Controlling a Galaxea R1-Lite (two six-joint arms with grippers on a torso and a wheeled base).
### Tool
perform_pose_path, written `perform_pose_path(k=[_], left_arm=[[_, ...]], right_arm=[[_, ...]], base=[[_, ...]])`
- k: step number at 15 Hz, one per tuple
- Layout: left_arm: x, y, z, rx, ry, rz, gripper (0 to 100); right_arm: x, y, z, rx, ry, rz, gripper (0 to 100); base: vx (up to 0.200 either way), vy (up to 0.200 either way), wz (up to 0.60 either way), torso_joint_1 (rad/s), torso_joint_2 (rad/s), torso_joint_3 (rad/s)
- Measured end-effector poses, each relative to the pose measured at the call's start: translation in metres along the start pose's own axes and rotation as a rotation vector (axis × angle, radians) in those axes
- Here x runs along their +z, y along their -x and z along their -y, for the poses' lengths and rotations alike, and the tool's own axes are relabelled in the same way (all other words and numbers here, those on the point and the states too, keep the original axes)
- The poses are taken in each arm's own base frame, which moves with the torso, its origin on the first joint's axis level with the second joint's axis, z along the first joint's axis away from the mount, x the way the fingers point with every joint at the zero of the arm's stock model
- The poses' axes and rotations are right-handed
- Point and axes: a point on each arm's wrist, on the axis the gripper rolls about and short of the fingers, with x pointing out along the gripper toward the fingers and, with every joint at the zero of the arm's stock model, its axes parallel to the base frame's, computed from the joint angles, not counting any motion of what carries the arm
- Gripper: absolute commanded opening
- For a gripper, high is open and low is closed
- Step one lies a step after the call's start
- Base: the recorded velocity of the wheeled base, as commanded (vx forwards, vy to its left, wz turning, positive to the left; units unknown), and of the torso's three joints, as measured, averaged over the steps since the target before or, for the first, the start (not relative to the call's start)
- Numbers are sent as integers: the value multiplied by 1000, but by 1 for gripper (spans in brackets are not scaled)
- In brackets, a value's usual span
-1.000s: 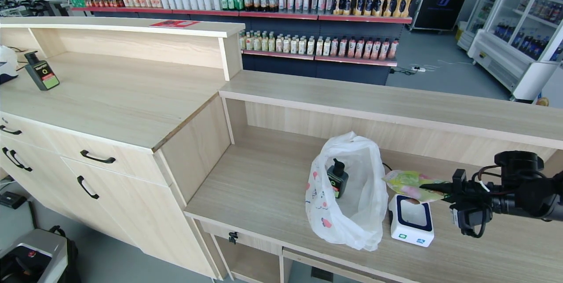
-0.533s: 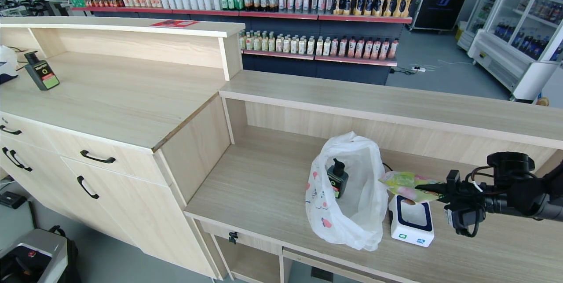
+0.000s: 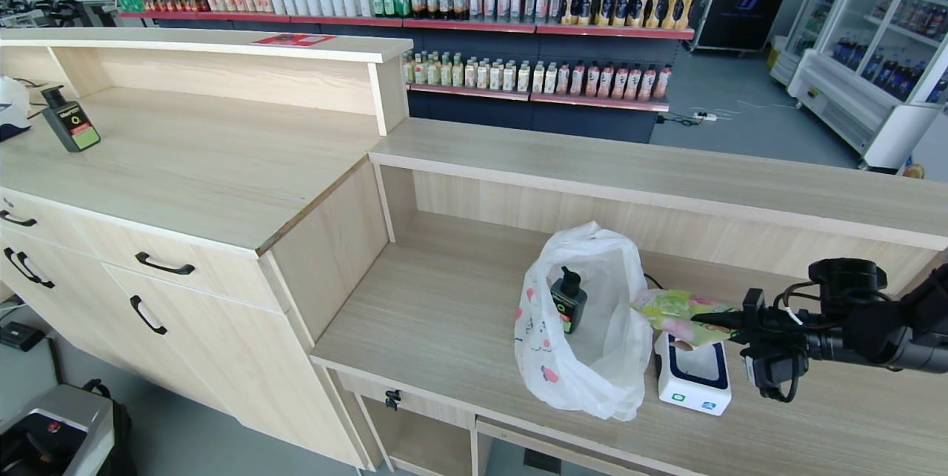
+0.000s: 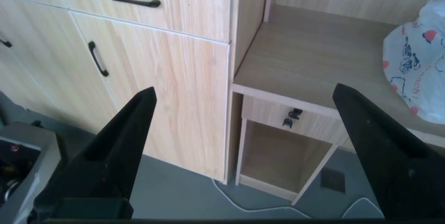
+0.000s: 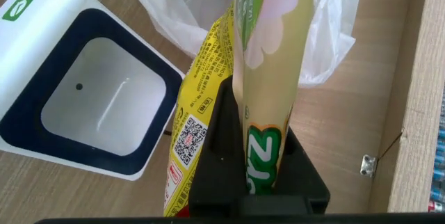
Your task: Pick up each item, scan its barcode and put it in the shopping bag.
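My right gripper (image 3: 712,321) is shut on a yellow-green snack packet (image 3: 670,312), held flat above the far edge of the white and navy barcode scanner (image 3: 693,375) on the lower counter. In the right wrist view the snack packet (image 5: 268,78) runs out between the black fingers (image 5: 221,140), with the scanner (image 5: 90,106) to one side and the bag beyond. The white shopping bag (image 3: 589,361) stands open just left of the scanner, with a dark pump bottle (image 3: 568,302) inside. My left gripper (image 4: 243,147) is open, high in front of the cabinets, holding nothing.
A raised ledge (image 3: 666,172) runs behind the lower counter. A taller counter (image 3: 185,158) with drawers stands to the left, carrying a second dark pump bottle (image 3: 69,121). Shelves of drinks line the back wall. The bag's edge (image 4: 417,64) shows in the left wrist view.
My right gripper has carried the snack packet slightly down and leftward, still over the scanner's far edge, nearer the bag. Nothing else has moved.
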Motion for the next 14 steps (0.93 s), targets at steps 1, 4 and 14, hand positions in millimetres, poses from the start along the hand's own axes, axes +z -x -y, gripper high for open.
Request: perform_pose_path(k=[1, 4, 14], left_arm=[[0, 0, 0, 0, 0, 0, 100], [0, 0, 0, 1, 0, 0, 100], [0, 0, 0, 0, 0, 0, 100]], right_arm=[[-1, -2, 0, -2, 3, 4, 0], [-1, -5, 2, -3, 10, 9, 0], [0, 28, 14, -18, 109, -62, 0]], base=[[0, 0, 0, 0, 0, 0], [0, 0, 0, 0, 0, 0], [0, 0, 0, 0, 0, 0]])
